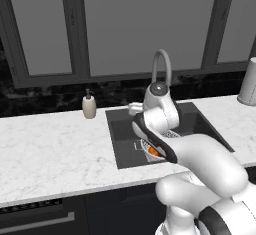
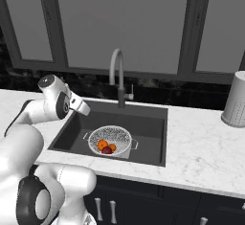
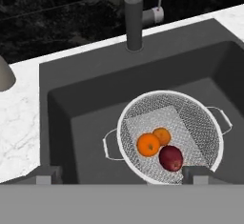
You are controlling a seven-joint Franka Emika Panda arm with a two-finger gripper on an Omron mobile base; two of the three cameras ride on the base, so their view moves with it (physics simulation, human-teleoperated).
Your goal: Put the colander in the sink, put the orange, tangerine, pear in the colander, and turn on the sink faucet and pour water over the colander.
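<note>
Inside the sink [image 3: 86,104], the colander [image 3: 195,118] holds two orange fruits [image 3: 148,144] and the pear [image 3: 171,157] — above it hangs the tool [image 3: 121,174], spread wide, gripping nothing.

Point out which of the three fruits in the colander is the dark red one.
The pear: it is maroon, while the other two fruits, the larger and the smaller beside it in the colander, are bright orange.

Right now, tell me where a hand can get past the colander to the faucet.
Bare sink floor lies between the colander and the faucet base, also along the left wall. Inside the colander it is crowded: two orange fruits and the pear cluster together.
</note>
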